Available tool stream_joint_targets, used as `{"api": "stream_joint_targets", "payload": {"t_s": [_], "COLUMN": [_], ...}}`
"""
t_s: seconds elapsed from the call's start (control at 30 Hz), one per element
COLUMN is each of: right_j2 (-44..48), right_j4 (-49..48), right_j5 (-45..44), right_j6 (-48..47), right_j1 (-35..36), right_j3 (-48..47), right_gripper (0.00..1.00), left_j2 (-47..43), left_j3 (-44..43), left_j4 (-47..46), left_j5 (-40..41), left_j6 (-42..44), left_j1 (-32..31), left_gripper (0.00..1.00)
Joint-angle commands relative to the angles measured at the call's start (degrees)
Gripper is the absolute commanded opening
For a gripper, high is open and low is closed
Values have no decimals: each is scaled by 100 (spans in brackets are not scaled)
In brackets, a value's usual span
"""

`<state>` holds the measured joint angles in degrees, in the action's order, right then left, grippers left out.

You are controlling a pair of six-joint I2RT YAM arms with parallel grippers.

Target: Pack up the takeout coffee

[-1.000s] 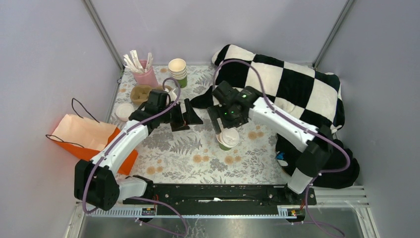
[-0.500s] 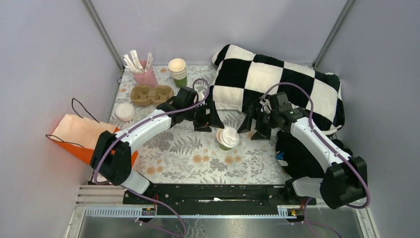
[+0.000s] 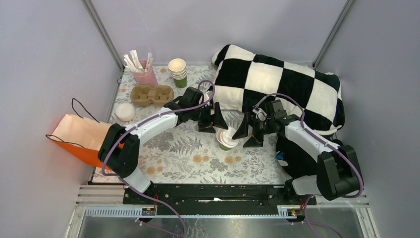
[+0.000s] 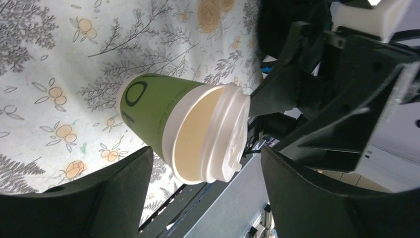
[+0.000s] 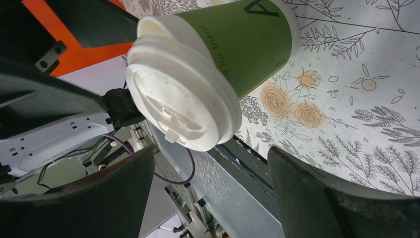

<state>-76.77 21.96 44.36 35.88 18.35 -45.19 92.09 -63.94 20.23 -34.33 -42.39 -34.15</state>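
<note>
The takeout coffee (image 3: pixel 227 139), a small green paper cup with a white lid, stands upright on the floral tablecloth near the middle. It also shows in the left wrist view (image 4: pixel 183 126) and the right wrist view (image 5: pixel 208 74). My left gripper (image 3: pixel 211 120) is open, just behind and left of the cup, not touching it. My right gripper (image 3: pixel 246 134) is open, close on the cup's right side, its jaws wide apart and not gripping it.
An orange and white paper bag (image 3: pixel 86 136) lies at the left edge. A cardboard cup carrier (image 3: pixel 151 94), a loose white lid (image 3: pixel 125 111), a stack of lidless cups (image 3: pixel 178 71) and a pink holder of stirrers (image 3: pixel 143 72) stand at the back left. A checkered cloth (image 3: pixel 277 84) covers the back right.
Both grippers have closed in on the coffee cup: the left moved right and nearer, the right moved down beside the cup. The cup has stayed in place.
</note>
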Motion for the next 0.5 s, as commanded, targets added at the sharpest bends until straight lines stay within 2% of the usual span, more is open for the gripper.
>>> {"api": "stream_joint_targets", "payload": {"t_s": [0.0,0.27,0.47], "right_j2": [-215,-402,-466], "right_j4": [-561,-1043,-1256], "right_j5": [428,563,602], "right_j6": [180,431,579], "right_j1": [-16,-16,-7], "right_j3": [108,108,73], "right_gripper": [90,81,78], "left_j2": [-69,-51,6], "left_j3": [-54,-35,-48], "left_j4": [-569,-616,-617], "left_j5": [-79,-109,-136], "left_j6": [-144,-156,-156], "left_j1": [-47,-48,-48], "left_gripper": [82,71,70]}}
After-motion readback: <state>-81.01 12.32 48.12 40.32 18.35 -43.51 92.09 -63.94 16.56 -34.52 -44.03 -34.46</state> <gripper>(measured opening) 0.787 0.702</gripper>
